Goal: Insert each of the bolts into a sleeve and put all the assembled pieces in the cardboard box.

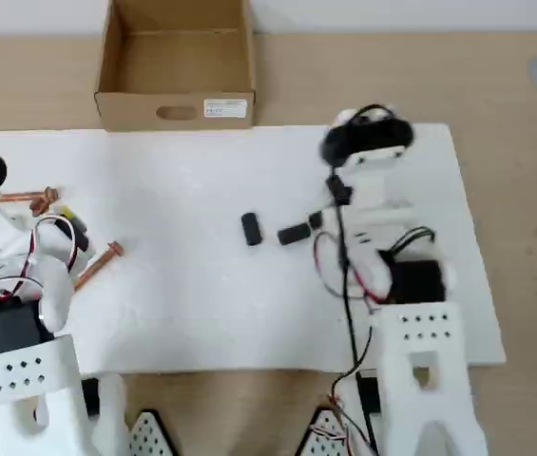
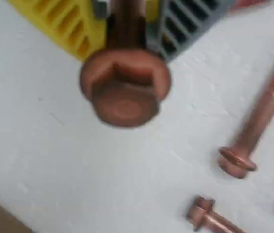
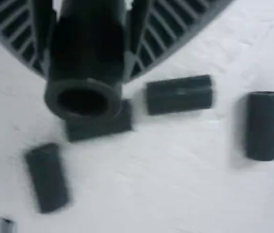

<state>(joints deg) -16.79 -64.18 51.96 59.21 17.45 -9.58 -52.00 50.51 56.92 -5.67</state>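
Left hand [image 2: 127,31] grips bolt [image 2: 124,90]; right hand [image 3: 86,56], seemingly, sleeve [image 3: 83,87].

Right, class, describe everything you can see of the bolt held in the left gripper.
The bolt looks like copper-coloured metal, with a hexagonal head on a round flange. Its shank runs up into the left gripper, clamped between a yellow and a grey finger, so the thread is hidden. The head faces the wrist camera, over the white foam sheet. Two loose bolts lie nearby without touching it.
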